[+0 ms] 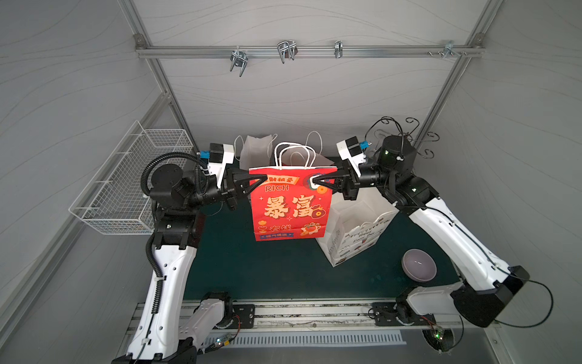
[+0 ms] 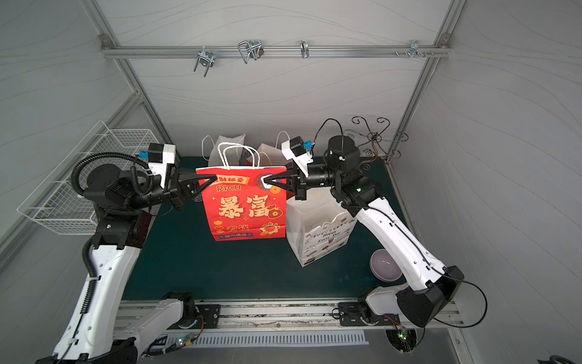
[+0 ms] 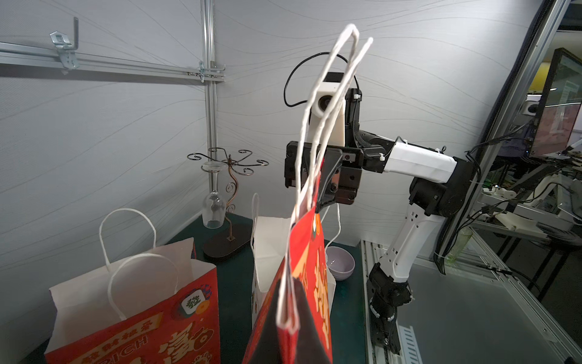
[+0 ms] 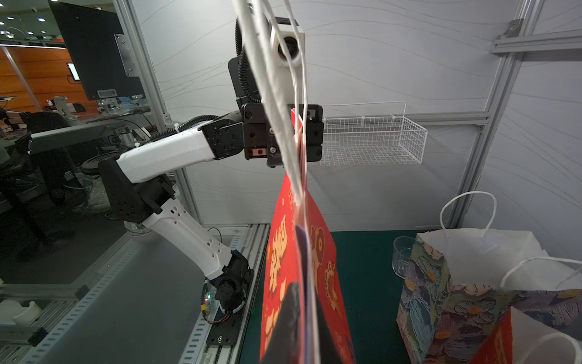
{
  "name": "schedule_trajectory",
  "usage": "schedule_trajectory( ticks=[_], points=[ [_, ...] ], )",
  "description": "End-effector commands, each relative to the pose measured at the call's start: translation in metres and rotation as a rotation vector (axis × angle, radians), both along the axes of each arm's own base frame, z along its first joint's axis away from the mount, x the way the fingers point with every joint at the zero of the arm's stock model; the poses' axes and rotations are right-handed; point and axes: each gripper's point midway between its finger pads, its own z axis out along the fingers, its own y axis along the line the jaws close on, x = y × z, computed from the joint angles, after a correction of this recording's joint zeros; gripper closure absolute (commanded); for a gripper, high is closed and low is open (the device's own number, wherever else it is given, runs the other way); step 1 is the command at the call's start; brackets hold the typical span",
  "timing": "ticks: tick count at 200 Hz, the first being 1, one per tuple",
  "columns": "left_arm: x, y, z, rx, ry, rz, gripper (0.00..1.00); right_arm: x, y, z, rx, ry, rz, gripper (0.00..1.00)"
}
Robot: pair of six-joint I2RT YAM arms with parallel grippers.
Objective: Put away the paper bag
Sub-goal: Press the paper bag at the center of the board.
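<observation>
Paper bag [image 1: 289, 205] centre; second bag [image 1: 352, 233] just right; bowl [image 1: 419, 264] front right; wire basket [image 1: 126, 189] on left wall.

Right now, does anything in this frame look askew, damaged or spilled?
Nothing stands out. The red paper bag is held flat, its top corners pinched in the fingers of the left gripper and the right gripper. No tear or spill is visible.

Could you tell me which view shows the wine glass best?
Left wrist view: the wine glass hangs upside down from the rack, unobstructed. Both top views show it faintly; the right wrist view misses it.
</observation>
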Motion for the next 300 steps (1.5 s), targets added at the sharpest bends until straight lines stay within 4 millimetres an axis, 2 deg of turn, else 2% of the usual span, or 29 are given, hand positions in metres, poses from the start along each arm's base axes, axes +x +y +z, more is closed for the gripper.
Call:
schedule_trajectory(
  ticks=[1, 8, 24, 42, 54, 62, 70, 84, 96, 123, 126, 133, 140, 151, 159, 173, 182, 204, 216, 238, 242, 247, 251, 263, 275, 286, 294, 300],
  points=[
    [-0.006, 0.001, 0.014, 0.002, -0.063, 0.027, 0.90, -0.004, -0.005, 0.022, 0.063, -0.026, 0.020, 1.00],
    [-0.007, 0.001, 0.011, 0.005, -0.053, 0.028, 0.77, -0.001, -0.007, 0.025, 0.073, -0.019, 0.016, 1.00],
    [-0.009, 0.001, 0.003, 0.006, -0.024, 0.025, 0.55, 0.001, -0.011, 0.032, 0.093, -0.009, 0.010, 1.00],
    [-0.010, 0.001, -0.008, 0.004, 0.009, 0.019, 0.44, 0.002, -0.011, 0.035, 0.102, -0.007, 0.012, 1.00],
    [-0.009, 0.000, -0.014, 0.005, 0.028, 0.013, 0.44, 0.003, -0.010, 0.036, 0.106, 0.000, 0.013, 1.00],
    [-0.009, 0.000, -0.017, 0.006, 0.038, 0.004, 0.49, 0.005, -0.010, 0.036, 0.108, 0.006, 0.012, 1.00],
    [-0.009, -0.001, -0.018, 0.007, 0.040, -0.003, 0.60, 0.006, -0.009, 0.036, 0.109, 0.008, 0.007, 1.00],
    [-0.010, -0.001, -0.018, 0.007, 0.039, -0.005, 0.85, 0.009, -0.008, 0.035, 0.109, 0.011, -0.006, 1.00],
    [-0.011, -0.001, -0.017, 0.009, 0.033, -0.007, 1.00, 0.011, -0.007, 0.035, 0.108, 0.013, -0.013, 1.00],
    [-0.011, -0.001, -0.022, 0.017, 0.046, -0.006, 1.00, 0.012, -0.008, 0.037, 0.116, 0.012, -0.021, 1.00],
    [-0.011, -0.001, -0.023, 0.019, 0.048, -0.005, 0.95, 0.012, -0.008, 0.038, 0.118, 0.013, -0.022, 1.00],
    [-0.011, 0.000, -0.027, 0.026, 0.057, 0.000, 0.75, 0.013, -0.008, 0.039, 0.124, 0.012, -0.026, 1.00],
    [-0.011, 0.000, -0.032, 0.035, 0.069, 0.005, 0.61, 0.013, -0.008, 0.041, 0.129, 0.012, -0.026, 1.00],
    [-0.011, 0.000, -0.039, 0.045, 0.084, 0.012, 0.46, 0.014, -0.008, 0.042, 0.134, 0.015, -0.027, 1.00],
    [-0.011, 0.000, -0.044, 0.049, 0.099, 0.018, 0.42, 0.014, -0.008, 0.043, 0.136, 0.015, -0.026, 1.00],
    [-0.011, 0.001, -0.052, 0.055, 0.120, 0.019, 0.41, 0.014, -0.007, 0.043, 0.137, 0.017, -0.026, 1.00],
    [-0.011, 0.000, -0.056, 0.059, 0.133, 0.018, 0.46, 0.015, -0.006, 0.042, 0.136, 0.019, -0.029, 1.00],
    [-0.013, 0.000, -0.058, 0.064, 0.133, 0.007, 0.86, 0.017, -0.006, 0.041, 0.136, 0.020, -0.034, 1.00],
    [-0.014, 0.000, -0.056, 0.065, 0.124, 0.004, 1.00, 0.017, -0.006, 0.042, 0.138, 0.020, -0.038, 1.00],
    [-0.016, 0.000, -0.057, 0.075, 0.124, 0.009, 1.00, 0.017, -0.007, 0.044, 0.143, 0.017, -0.047, 1.00],
    [-0.015, 0.001, -0.059, 0.082, 0.127, 0.018, 0.89, 0.018, -0.007, 0.044, 0.144, 0.017, -0.049, 1.00],
    [-0.014, 0.002, -0.063, 0.092, 0.134, 0.033, 0.72, 0.017, -0.007, 0.045, 0.145, 0.017, -0.049, 1.00],
    [-0.013, 0.003, -0.067, 0.103, 0.140, 0.047, 0.62, 0.018, -0.008, 0.045, 0.145, 0.018, -0.051, 1.00],
    [-0.012, 0.005, -0.079, 0.130, 0.161, 0.069, 0.50, 0.016, -0.008, 0.045, 0.145, 0.017, -0.047, 1.00],
    [-0.014, 0.006, -0.087, 0.146, 0.184, 0.072, 0.46, 0.017, -0.008, 0.044, 0.142, 0.023, -0.050, 1.00],
    [-0.017, 0.006, -0.092, 0.157, 0.192, 0.069, 0.46, 0.018, -0.008, 0.043, 0.142, 0.020, -0.053, 1.00],
    [-0.018, 0.006, -0.094, 0.164, 0.193, 0.070, 0.49, 0.018, -0.008, 0.042, 0.140, 0.019, -0.055, 1.00],
    [-0.020, 0.007, -0.095, 0.168, 0.195, 0.070, 0.55, 0.018, -0.008, 0.041, 0.138, 0.020, -0.057, 1.00]
  ],
)
